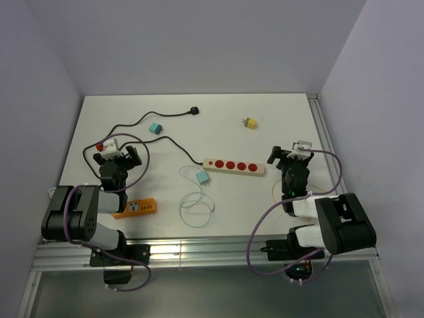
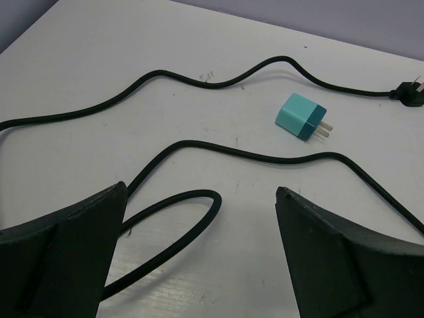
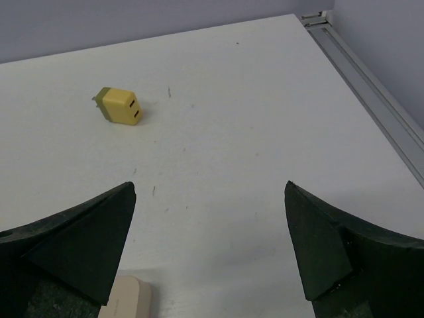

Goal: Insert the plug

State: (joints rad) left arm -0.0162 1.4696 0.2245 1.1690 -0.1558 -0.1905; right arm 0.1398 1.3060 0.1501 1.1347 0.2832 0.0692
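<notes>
A beige power strip (image 1: 233,166) with red sockets lies mid-table; its end shows in the right wrist view (image 3: 127,299). Its black cord (image 1: 142,119) loops left and ends in a black plug (image 1: 193,110), also in the left wrist view (image 2: 413,92). A teal adapter plug (image 1: 156,127) lies by the cord and shows in the left wrist view (image 2: 301,116). A yellow adapter plug (image 1: 250,122) lies far right of centre and shows in the right wrist view (image 3: 119,106). My left gripper (image 2: 199,192) is open over the cord loop. My right gripper (image 3: 210,189) is open, empty, right of the strip.
An orange socket block (image 1: 136,209) lies near the left arm's base. A teal charger with a white coiled cable (image 1: 199,192) lies in front of the strip. A metal rail (image 1: 321,129) edges the table's right side, also in the right wrist view (image 3: 371,86).
</notes>
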